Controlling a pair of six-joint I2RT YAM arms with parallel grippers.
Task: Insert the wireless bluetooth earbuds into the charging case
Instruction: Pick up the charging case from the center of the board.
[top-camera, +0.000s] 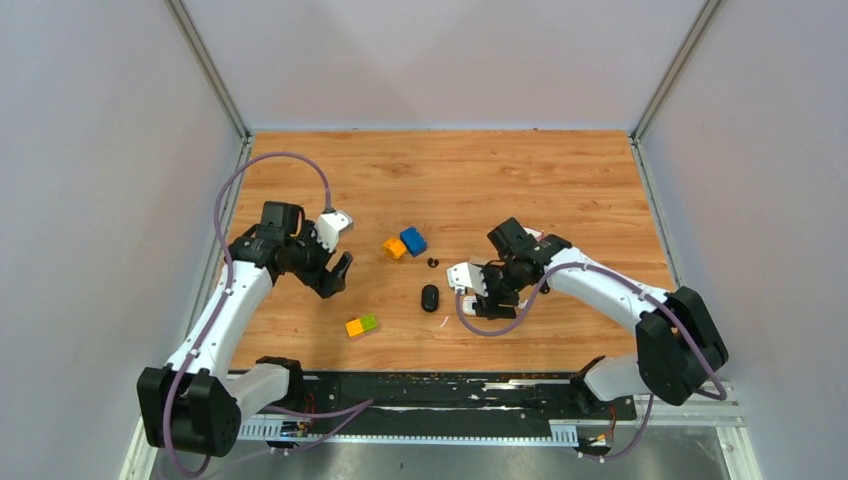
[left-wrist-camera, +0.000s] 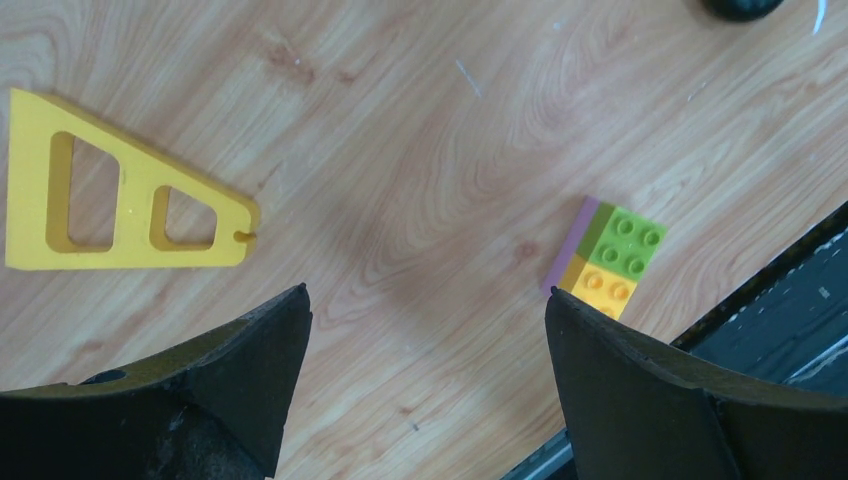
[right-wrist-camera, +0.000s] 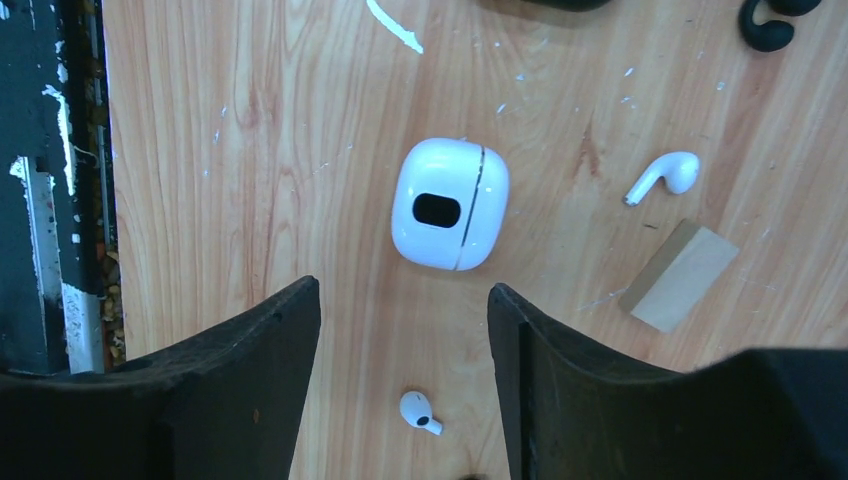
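Two black earbuds (top-camera: 432, 262) lay mid-worktop (top-camera: 560, 180), between a black oval case (top-camera: 430, 297) and toy blocks (top-camera: 404, 243). Left wrist view: the left gripper (left-wrist-camera: 425, 300) gaped empty over bare wood between a yellow triangular frame (left-wrist-camera: 120, 195) and a green-orange block (left-wrist-camera: 610, 255), the worktop's edge close by. Right wrist view: the right gripper (right-wrist-camera: 403, 290) stood open, the white charging case (right-wrist-camera: 450, 203) just ahead. One white earbud (right-wrist-camera: 420, 410) lay loose between its jaws, and a second white earbud (right-wrist-camera: 665, 175) lay beside a tan wooden chip (right-wrist-camera: 680, 275).

The charging case (right-wrist-camera: 450, 203) lies on the table (right-wrist-camera: 250, 150), with two earbuds (right-wrist-camera: 663, 176) near it, touching neither.
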